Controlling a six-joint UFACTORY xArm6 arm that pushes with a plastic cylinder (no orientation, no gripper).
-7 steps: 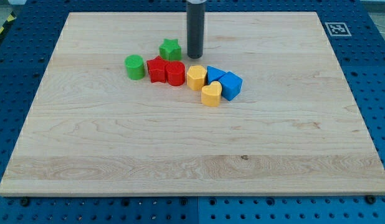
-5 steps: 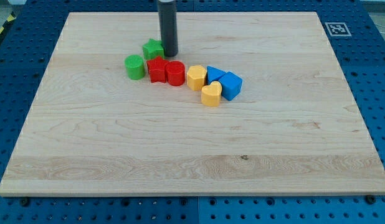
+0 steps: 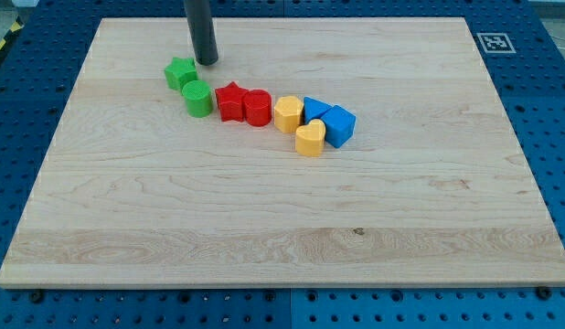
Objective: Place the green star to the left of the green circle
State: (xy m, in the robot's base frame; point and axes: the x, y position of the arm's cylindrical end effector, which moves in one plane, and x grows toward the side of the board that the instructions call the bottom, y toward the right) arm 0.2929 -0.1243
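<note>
The green star (image 3: pixel 180 72) lies on the wooden board (image 3: pixel 282 201) at the upper left, touching the upper left side of the green circle (image 3: pixel 198 98). My tip (image 3: pixel 207 60) rests on the board just right of the star and above the circle, close to the star's right edge.
To the right of the green circle runs a row of blocks: a red star (image 3: pixel 230 100), a red cylinder (image 3: pixel 257 107), a yellow block (image 3: pixel 288 113), a yellow heart (image 3: pixel 310 139), and two blue blocks (image 3: pixel 316 111) (image 3: pixel 338 125). A fiducial marker (image 3: pixel 492 41) sits at the board's top right corner.
My tip has swept left along the board's top, pushing the green star from above the red blocks to the upper left of the green circle. The other blocks have not moved.
</note>
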